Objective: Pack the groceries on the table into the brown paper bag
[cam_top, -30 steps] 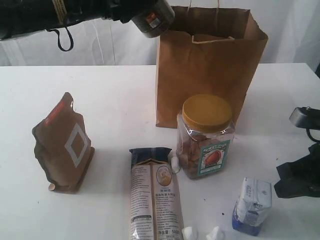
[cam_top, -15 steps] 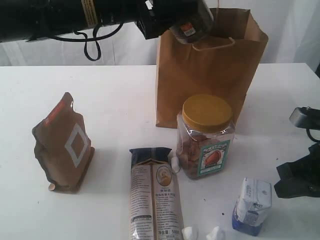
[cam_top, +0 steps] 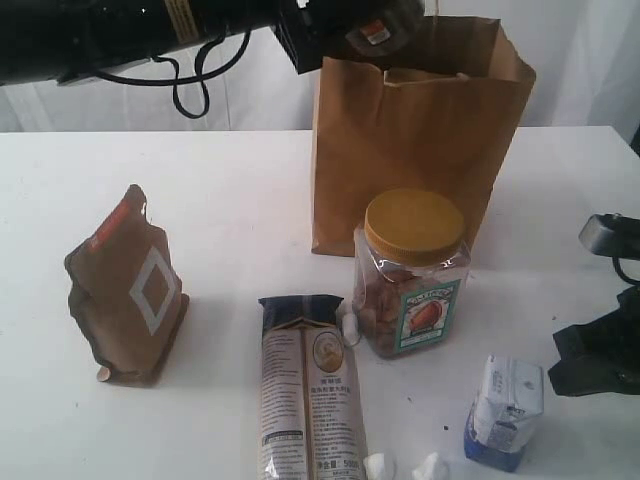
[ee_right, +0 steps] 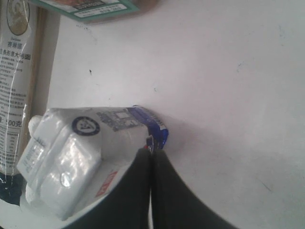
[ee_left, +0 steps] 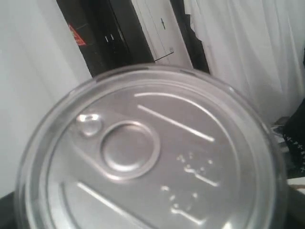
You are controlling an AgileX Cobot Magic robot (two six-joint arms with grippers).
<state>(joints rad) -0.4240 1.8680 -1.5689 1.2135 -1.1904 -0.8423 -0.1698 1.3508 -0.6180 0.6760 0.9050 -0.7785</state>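
Observation:
My left gripper is open wide around the dark pull-tab can and holds it tilted over the left rim of the brown paper bag. The can's silver lid fills the left wrist view and hides the fingers. On the table stand the brown pouch, the yellow-lidded nut jar and the small blue-white carton. The long noodle packet lies flat. My right gripper is shut and empty, low at the right, just beside the carton.
Small white lumps lie by the noodle packet's near end and beside the jar. White curtains hang behind the table. The right arm's black body rests near the table's right edge.
The left arm has carried the can to the right, from left of the bag to above its open top. The right arm and the groceries on the table have not moved.

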